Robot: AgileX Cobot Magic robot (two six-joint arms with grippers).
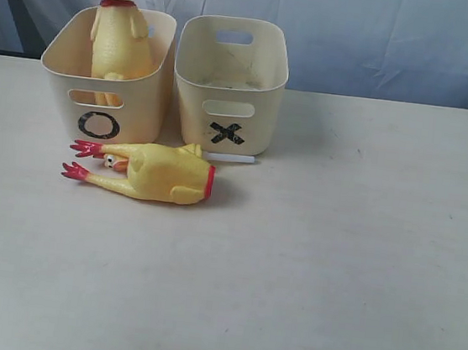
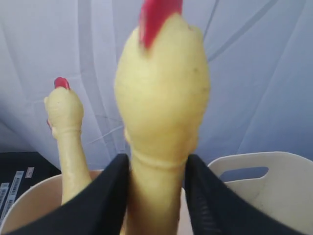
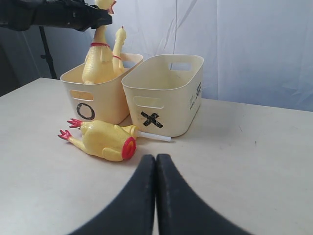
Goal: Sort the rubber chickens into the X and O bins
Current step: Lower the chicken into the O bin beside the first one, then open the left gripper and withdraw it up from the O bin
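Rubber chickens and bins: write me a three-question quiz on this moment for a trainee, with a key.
1. True or false: the loose chicken lies inside the X bin.
2. How many rubber chickens stand in the O bin? A) one B) two C) three
3. Fill in: the right gripper has its jaws ____.

Key
1. False: it lies on the table, in front of the bins.
2. B
3. shut

Two chickens [image 3: 98, 61] in O bin [image 3: 105, 100] (third chicken [image 3: 105, 139] outside).
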